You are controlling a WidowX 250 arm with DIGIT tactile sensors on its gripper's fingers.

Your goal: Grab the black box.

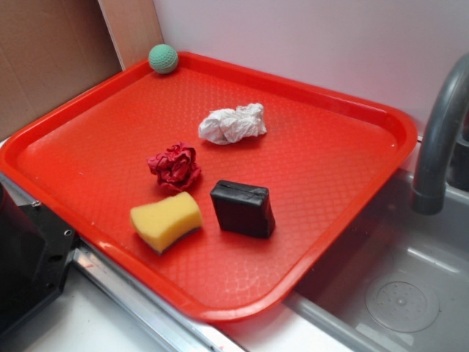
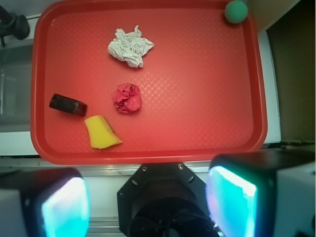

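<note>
1. From my remote seat I count one of each on the red tray [image 1: 88, 125]: one yellow sponge [image 1: 165, 219], one crumpled red paper ball [image 1: 175, 166], one black box [image 1: 243, 208], one crumpled white paper wad [image 1: 232, 123] and one green dimpled ball [image 1: 163, 59].
2. Going left to right in the exterior view, the black device with screws [image 1: 29, 257] sits at the frame's left edge, just off the tray's near rim.
3. The sponge lies near the tray's front edge, with the red paper ball just behind it.
4. The black box lies just right of the sponge, close but apart, in the tray's front half. It stands on edge, glossy, with a seam across its top.
5. In the wrist view I see the box [image 2: 68, 104] near the tray's left rim, its long axis running roughly left to right, tilted slightly down toward the right.
6. The white wad sits farther back, near mid-tray, well apart from the box.
7. The green ball rests in the far corner against the rim.
8. On the right, a grey faucet [image 1: 440, 132] arches over a steel sink [image 1: 396, 293] beside the tray.
9. My fingers [image 2: 64, 207] stand spread wide at the bottom of the wrist view, over the counter [image 2: 98, 175] edge, holding nothing and well apart from the box.
</note>
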